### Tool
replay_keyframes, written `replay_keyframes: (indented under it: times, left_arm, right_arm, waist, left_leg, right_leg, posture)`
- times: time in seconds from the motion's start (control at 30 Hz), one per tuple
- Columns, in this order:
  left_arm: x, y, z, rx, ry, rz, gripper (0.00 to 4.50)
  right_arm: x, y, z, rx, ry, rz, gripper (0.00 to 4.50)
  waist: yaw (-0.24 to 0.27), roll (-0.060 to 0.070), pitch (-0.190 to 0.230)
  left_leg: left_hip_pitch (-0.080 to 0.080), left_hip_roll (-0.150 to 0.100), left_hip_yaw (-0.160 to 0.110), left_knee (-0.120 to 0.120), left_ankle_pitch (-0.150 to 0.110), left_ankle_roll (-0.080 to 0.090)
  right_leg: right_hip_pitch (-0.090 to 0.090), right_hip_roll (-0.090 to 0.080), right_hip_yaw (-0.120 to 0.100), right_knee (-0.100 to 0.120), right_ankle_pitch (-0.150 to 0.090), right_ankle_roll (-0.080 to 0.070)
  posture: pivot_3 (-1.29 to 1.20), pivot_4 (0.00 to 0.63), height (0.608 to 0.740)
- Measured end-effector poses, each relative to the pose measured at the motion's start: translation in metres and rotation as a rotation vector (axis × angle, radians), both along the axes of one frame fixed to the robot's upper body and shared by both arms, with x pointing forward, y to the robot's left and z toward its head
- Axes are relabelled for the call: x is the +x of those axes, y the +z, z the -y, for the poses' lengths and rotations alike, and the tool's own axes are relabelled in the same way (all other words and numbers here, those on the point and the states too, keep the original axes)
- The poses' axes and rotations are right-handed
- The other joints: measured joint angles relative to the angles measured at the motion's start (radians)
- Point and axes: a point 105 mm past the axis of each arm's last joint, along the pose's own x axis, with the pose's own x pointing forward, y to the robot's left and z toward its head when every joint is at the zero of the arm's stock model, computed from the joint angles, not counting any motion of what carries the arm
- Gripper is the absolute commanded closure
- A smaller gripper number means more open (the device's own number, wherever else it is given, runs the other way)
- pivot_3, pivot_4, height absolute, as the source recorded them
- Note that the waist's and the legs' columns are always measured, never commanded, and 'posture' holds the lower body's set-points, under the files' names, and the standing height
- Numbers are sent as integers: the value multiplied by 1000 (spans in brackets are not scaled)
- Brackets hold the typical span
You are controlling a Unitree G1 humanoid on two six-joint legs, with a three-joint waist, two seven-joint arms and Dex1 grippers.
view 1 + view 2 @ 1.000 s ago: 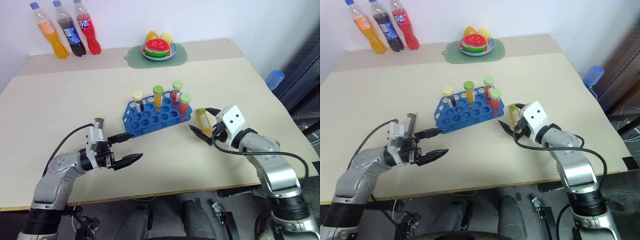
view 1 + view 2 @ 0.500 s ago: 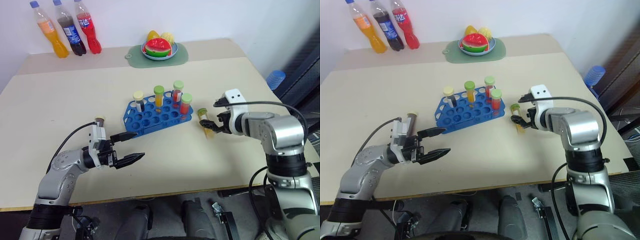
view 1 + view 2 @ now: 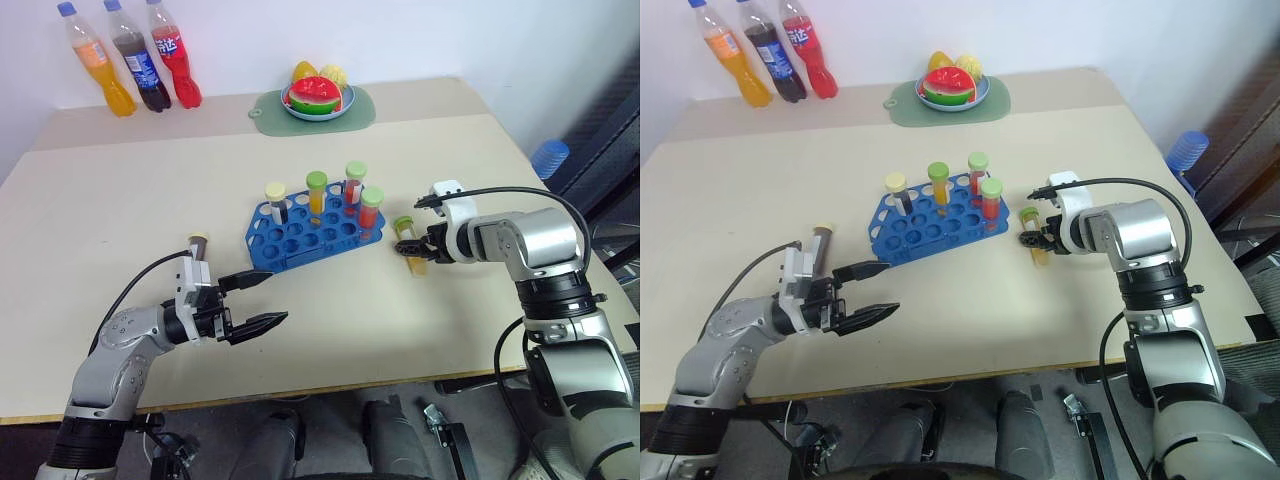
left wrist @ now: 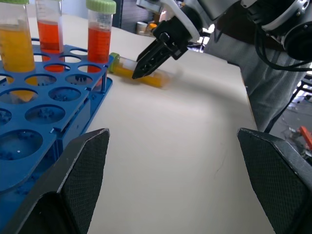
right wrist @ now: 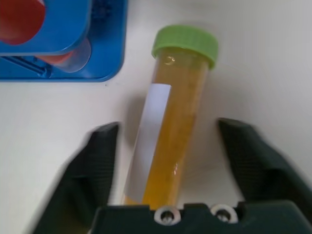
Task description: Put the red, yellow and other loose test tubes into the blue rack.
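The yellow-orange test tube, green-capped and white-labelled, lies flat on the bench just beside the near right corner of the blue rack. A second ago the right claw stood spread beside this tube but higher; now it has come down, and the claw points down at the tube from the right. In the right wrist view its two fingers straddle the tube's body with bench visible on both sides, so they are narrowing but not yet gripping; I judge the grasp to be in progress, not secured. The tube itself has hardly shifted, still lying on the bench with its cap towards the rack.

Four capped tubes already stand in the rack's far holes. The dark brown tube with the cream cap lies on the bench just behind the left claw, which has not moved over the last second and hangs released, jaws wide, pointing towards the rack.

For the task this means the yellow tube is the one in hand next: once clamped it needs lifting, turning upright and lowering into a free hole. The brown tube remains to be fetched.
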Motion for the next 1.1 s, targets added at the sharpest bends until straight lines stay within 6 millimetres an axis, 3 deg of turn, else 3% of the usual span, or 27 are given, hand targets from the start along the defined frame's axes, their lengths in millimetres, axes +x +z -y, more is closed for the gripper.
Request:
replay_keyframes:
  times: [0.07, 0.23, 0.37, 0.53, 0.6, 0.73, 0.87, 0.97, 1.1]
  left_arm:
    - [0, 0, 0, 2, 4, 1, 168]
    - [-1, 0, -1, 5, 11, -1, 168]
    - [-1, -1, -2, 5, 15, -2, 168]
    - [-1, 0, -1, 4, 14, -1, 168]
    - [0, 0, -1, 4, 10, 2, 168]
    - [1, 2, 0, 3, 3, 9, 168]
    - [2, 1, -1, 4, 1, 5, 168]
    - [3, 2, -1, 3, -5, 7, 168]
    - [4, 2, -1, 2, -4, 6, 168]
  right_arm:
    - [1, -1, -2, -46, 46, 34, 3555]
    - [-1, -4, 10, -259, 159, 175, 3555]
    - [-8, -5, 42, -424, 164, 233, 3555]
    - [-19, -3, 88, -385, -60, 246, 3555]
    - [-24, -1, 85, -302, -92, 287, 3555]
    - [-52, -3, 46, -118, 74, 345, 3555]
    - [-86, -2, -8, 83, 358, 408, 3555]
    - [-83, 23, -51, 320, 434, 569, 3555]
    - [-61, 72, -105, 512, 457, 834, 3555]
  waist:
    - [1, 0, 0]
    - [12, -1, 0]
    - [33, -1, -1]
    - [31, -1, 0]
    - [27, -1, 0]
    - [25, 0, 0]
    - [26, -1, 0]
    - [17, 0, 1]
    - [4, 0, 0]
  left_leg:
    - [0, 0, 0, 0, 0, 0]
    - [0, -1, -1, 2, -1, 1]
    - [1, -1, 0, 3, -1, 2]
    - [1, -1, -1, 2, -1, 2]
    - [1, 0, 0, 1, -1, 2]
    - [1, 1, 0, 0, -2, 3]
    - [2, 0, 0, 2, -2, 4]
    - [3, 1, 0, 2, -2, 3]
    - [3, 1, -1, 1, 0, 1]
  right_leg:
    - [0, 0, 0, 0, 0, 0]
    - [3, 0, -1, -2, 1, 2]
    - [5, -1, -1, -4, 1, 2]
    - [5, -1, -1, -4, 1, 2]
    - [4, 0, -1, -4, 1, 2]
    - [3, 0, -1, -4, 1, 2]
    - [5, 0, -1, -4, 1, 3]
    - [6, 1, -1, -4, 2, 2]
    - [5, 1, -1, -3, 2, 1]
  posture:
    - [0, 150, 740]
    - [0, 150, 740]
    - [0, 150, 740]
    - [0, 150, 740]
    - [0, 150, 740]
    - [0, 150, 740]
    - [0, 150, 740]
    - [0, 150, 740]
    - [0, 150, 740]
